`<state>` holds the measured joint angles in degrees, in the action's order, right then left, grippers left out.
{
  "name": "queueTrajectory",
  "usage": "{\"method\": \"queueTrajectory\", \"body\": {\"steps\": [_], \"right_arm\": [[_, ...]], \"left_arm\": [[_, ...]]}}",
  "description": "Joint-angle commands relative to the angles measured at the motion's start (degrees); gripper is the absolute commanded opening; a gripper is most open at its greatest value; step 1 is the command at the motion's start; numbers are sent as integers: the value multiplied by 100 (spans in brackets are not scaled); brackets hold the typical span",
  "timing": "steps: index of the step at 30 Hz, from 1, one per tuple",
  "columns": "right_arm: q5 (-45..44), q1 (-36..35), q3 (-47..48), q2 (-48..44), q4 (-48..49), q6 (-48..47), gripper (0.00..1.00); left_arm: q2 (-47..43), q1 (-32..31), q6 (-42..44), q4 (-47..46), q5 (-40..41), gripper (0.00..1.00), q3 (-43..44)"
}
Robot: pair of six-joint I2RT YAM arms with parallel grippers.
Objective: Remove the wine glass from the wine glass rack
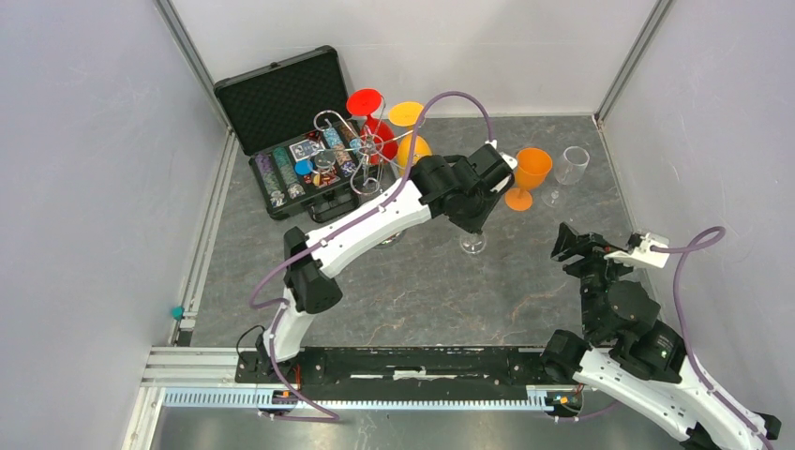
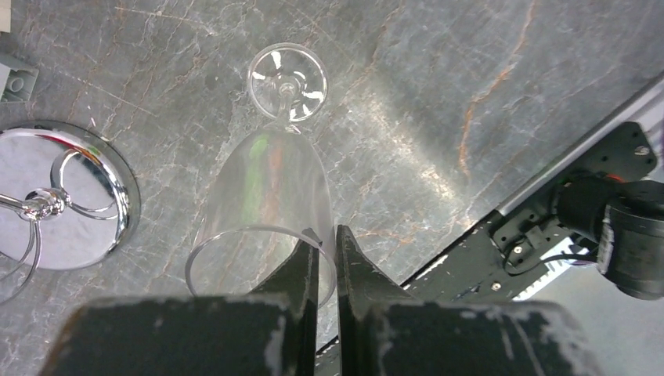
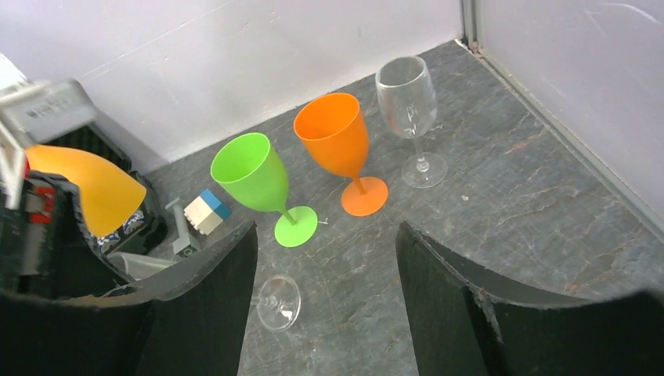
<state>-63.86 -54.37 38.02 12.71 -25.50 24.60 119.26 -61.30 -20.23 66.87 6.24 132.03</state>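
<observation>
Left gripper (image 2: 326, 236) tight on wine glass (image 2: 266, 180) rim, bowl hidden from above

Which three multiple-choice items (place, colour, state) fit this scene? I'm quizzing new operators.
1. The wine glass in the left gripper, versus the wine glass rack: A hung on it; B off it, over the table; C under it.
2. Glass between the green glass and free clear glass: A red; B orange; C blue.
3. The right gripper: A open, empty; B shut on a glass; C shut on the rack.
B, it stands apart from the rack; B, orange glass, right wrist view; A, fingers apart, nothing between.
</observation>
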Motion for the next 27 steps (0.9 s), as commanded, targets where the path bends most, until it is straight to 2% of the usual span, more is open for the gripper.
{"method": "queueTrajectory", "body": {"steps": [1,9,15,23,27], "right_arm": [[-326,-30,231,-89,-103,-261,70],[-246,-30,119,-23,-62,-260,71],[-174,-30,68,3,-8,-201,71],[-116,-34,34,-27,1,-182,71],[-92,-34,22,-78,-3,-153,71]], "left_arm": [[284,2,419,301,150,2,454],[570,2,1078,64,-89,2,517],[654,0,1262,45,-99,12,594],[722,11,1361,-158,-28,15,691],[738,4,1405,-315,34,22,697]]}}
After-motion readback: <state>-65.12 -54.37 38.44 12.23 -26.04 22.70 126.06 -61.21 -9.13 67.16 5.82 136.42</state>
